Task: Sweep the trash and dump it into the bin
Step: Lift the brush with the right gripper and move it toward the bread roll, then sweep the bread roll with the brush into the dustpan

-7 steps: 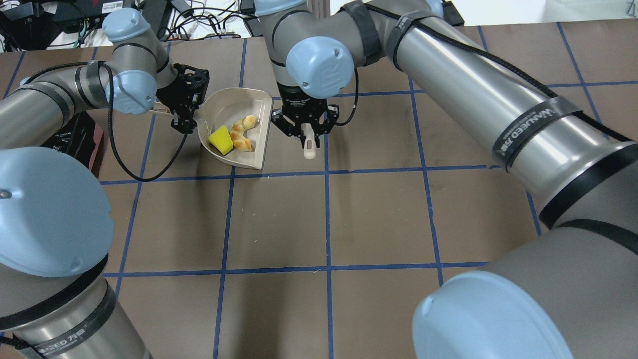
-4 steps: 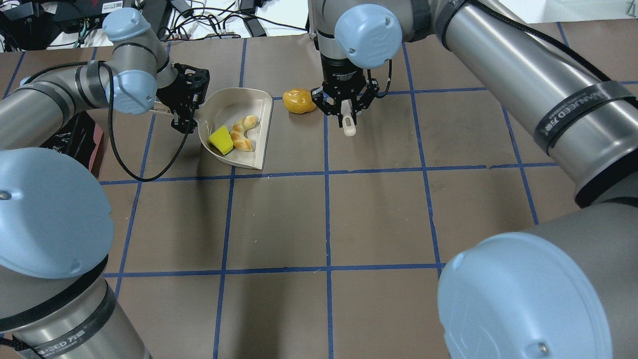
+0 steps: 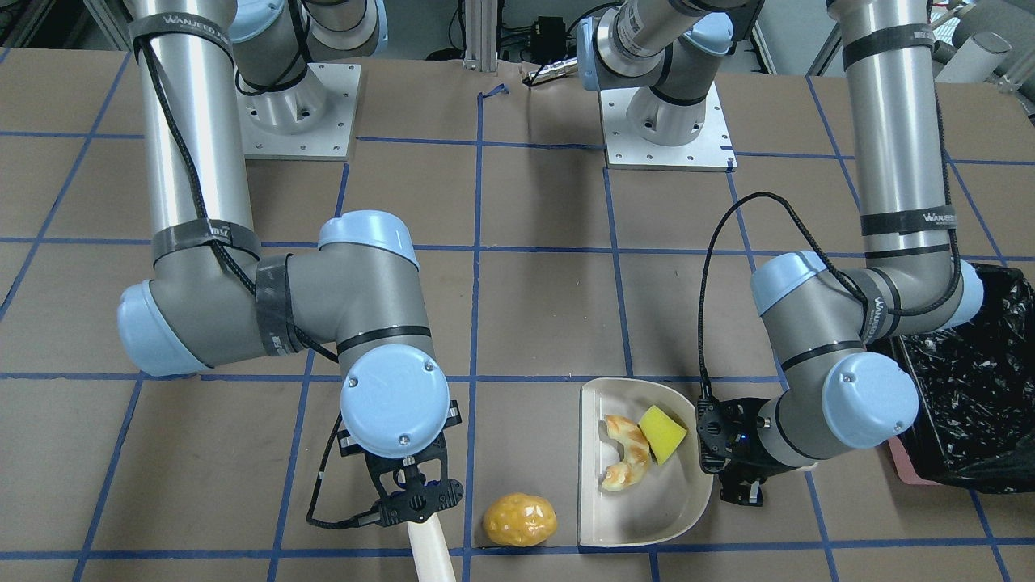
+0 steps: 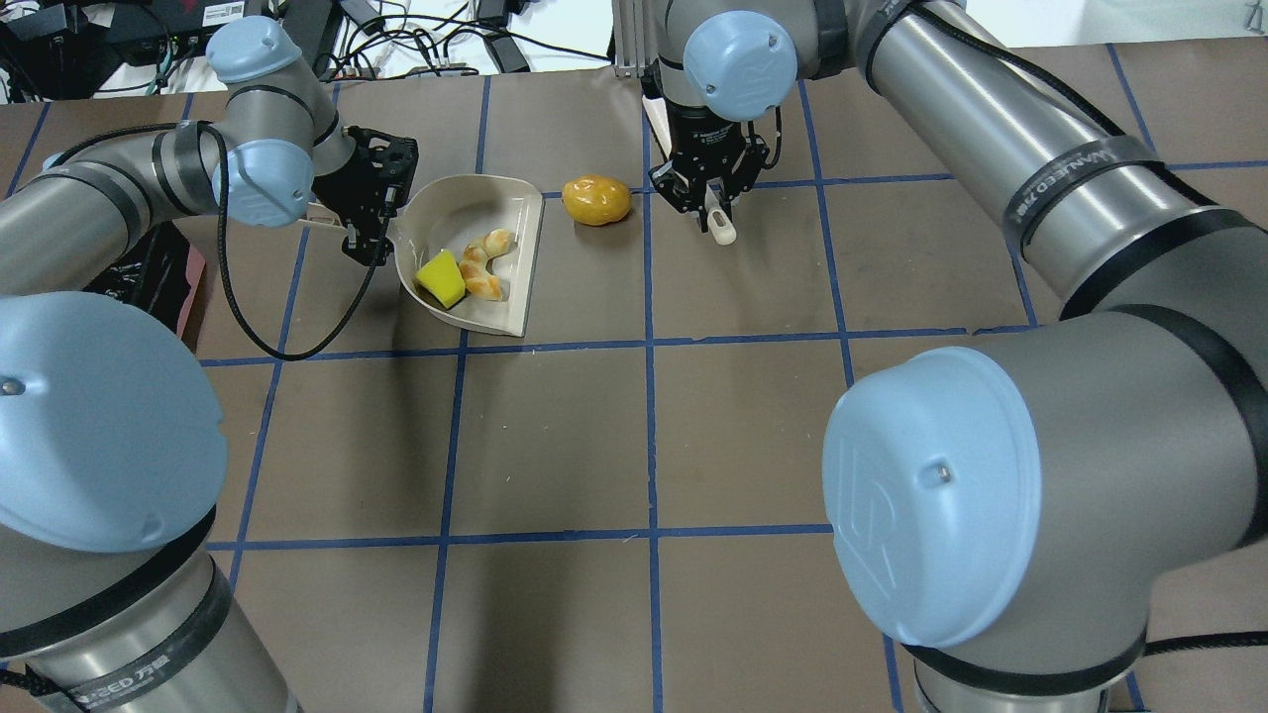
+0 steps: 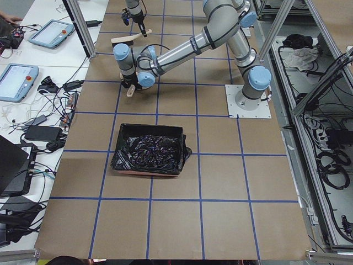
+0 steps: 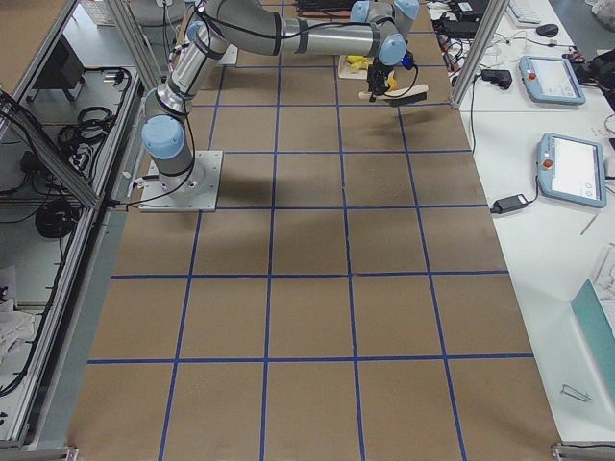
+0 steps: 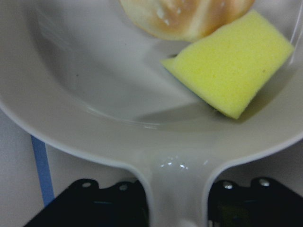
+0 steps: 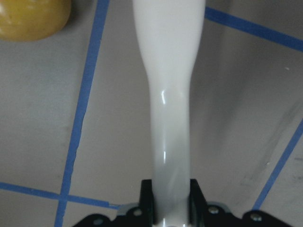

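The left fingers (image 4: pixel 365 248) clamp the handle of the dustpan (image 4: pixel 466 210); the right fingers (image 3: pixel 441 491) pinch a white handle (image 8: pixel 170 118). Sponge (image 4: pixel 440 278) and bread (image 4: pixel 482 265) lie in the dustpan, the potato (image 4: pixel 596 199) on the counter (image 4: pixel 555 446) just off its open edge, the bin (image 3: pixel 910 467) apart on its handle side.

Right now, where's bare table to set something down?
Bare: the brown table squares from the cream-white dustpan back toward the robot's base. Crowded: between the dustpan mouth and the right pincer holding a white plastic handle, where the golden-brown potato-shaped lump sits.
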`<state>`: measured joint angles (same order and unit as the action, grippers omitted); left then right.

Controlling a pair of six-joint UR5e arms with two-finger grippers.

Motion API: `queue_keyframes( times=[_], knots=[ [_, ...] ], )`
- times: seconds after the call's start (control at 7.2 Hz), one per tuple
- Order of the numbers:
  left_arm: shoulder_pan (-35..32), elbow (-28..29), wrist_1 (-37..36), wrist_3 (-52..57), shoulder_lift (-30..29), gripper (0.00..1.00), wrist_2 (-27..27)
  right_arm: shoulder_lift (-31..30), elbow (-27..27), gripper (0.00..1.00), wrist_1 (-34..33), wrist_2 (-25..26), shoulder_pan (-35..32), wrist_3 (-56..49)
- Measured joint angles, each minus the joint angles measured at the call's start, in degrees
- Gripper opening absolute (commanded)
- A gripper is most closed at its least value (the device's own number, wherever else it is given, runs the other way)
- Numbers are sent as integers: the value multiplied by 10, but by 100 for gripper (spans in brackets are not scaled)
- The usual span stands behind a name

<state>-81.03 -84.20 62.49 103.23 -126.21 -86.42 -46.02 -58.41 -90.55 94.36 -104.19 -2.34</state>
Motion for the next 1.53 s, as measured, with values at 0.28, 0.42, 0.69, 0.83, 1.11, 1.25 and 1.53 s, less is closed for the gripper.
queue_keyframes(
  times=[0.28,0.42,0.69,0.83,1.11,1.25,1.53],
  knots=[
    [0,0,0,0,0,0,-1,20,15,0,-1,14,0,-39],
    [0,0,0,0,0,0,-1,23,15,0,0,19,-1,-53],
    [0,0,0,0,0,0,0,24,11,0,4,21,-13,-55],
    [0,0,0,0,0,0,0,23,6,0,5,18,-22,-44],
    [0,0,0,0,0,0,0,22,0,0,6,-1,-36,-9],
    [0,0,0,0,0,0,0,21,-6,0,7,-11,-46,15],
    [0,0,0,0,0,0,0,12,-22,0,7,-32,-60,62]
  ],
)
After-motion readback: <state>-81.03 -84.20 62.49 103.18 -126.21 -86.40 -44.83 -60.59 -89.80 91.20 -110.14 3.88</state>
